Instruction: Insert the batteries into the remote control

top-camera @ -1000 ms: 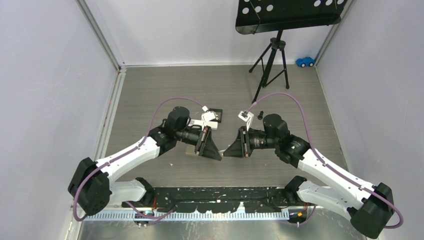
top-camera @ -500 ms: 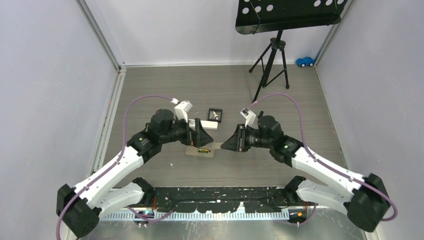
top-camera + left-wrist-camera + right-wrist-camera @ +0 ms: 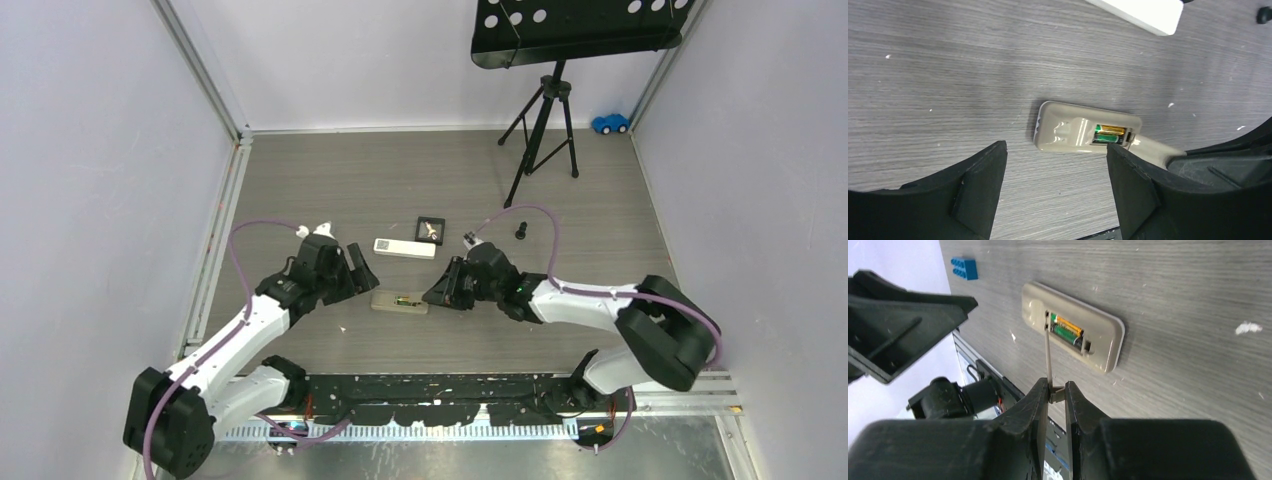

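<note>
Pale lilac walls (image 3: 100,150) closed in a grey, wood-grained tabletop (image 3: 330,180). A black music stand (image 3: 560,40) on a tripod stood far beyond the right claw (image 3: 1056,389), and a blue toy car (image 3: 610,123) sat in the corner past it.

The left claw (image 3: 1055,156) hung low with its fingers spread wide and nothing between them. The right claw faced it with its fingers pinched tight on a grey-beige panel (image 3: 1048,357), a thin piece seen edge-on from the wrist.

The remote control (image 3: 400,301) lay flat on the tabletop between the two claws, just ahead of each, with its dull grey-beige back up. Its long axis ran roughly from one claw to the other. The solid end pointed toward the left claw, and the end with the open battery bay pointed toward the right claw. The panel reached forward from the right claw, and its far edge met the rim of that bay.

A white remote (image 3: 404,247) lay beyond both claws, apart from the grey-beige one and roughly parallel to it.

Two batteries (image 3: 1068,330), one orange and one green, sat side by side in the bay, lined up with the remote's length. A black peg (image 3: 520,230) stood beyond the right claw, on its outer side.
</note>
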`<action>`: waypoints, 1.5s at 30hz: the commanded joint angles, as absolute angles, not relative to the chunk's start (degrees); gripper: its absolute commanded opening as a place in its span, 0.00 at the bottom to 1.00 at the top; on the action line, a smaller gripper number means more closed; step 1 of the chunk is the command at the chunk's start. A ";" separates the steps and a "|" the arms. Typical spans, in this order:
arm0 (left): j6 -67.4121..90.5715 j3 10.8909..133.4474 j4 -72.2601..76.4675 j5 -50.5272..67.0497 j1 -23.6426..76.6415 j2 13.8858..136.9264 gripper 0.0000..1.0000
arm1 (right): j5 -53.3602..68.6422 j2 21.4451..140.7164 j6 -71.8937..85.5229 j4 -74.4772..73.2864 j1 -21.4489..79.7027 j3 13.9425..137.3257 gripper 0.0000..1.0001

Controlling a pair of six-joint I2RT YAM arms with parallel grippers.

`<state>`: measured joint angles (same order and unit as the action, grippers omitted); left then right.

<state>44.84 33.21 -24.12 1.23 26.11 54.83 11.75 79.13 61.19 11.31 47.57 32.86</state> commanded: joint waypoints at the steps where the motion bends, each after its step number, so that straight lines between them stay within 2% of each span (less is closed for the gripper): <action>1: 45.17 32.22 -23.38 -0.71 25.59 56.19 0.74 | 8.95 84.21 65.75 17.15 48.43 36.88 0.00; 5: 44.53 30.43 -21.09 -0.30 25.36 57.27 0.73 | 9.24 87.68 66.75 16.83 49.39 39.12 0.00; 10: 42.79 29.03 -16.54 7.14 24.74 60.81 0.72 | 10.23 90.70 68.46 18.30 49.48 40.41 0.00; 17: 42.36 29.31 -14.76 9.32 24.13 64.92 0.69 | 11.20 92.20 70.31 13.77 49.65 41.89 0.00; 26: 42.30 29.25 -14.08 8.37 24.00 66.11 0.67 | 11.87 92.64 69.50 11.86 50.33 42.40 0.00; 35: 41.95 28.87 -13.71 9.05 23.91 67.67 0.58 | 12.43 93.68 69.77 10.19 50.74 43.34 0.00; 45: 41.57 29.00 -13.71 9.06 23.91 68.75 0.55 | 13.36 95.59 70.25 7.65 50.80 44.15 0.02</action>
<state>42.78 29.17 -16.03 8.64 24.23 68.66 12.34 93.80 69.60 10.02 50.28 42.24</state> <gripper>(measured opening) 0.557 0.218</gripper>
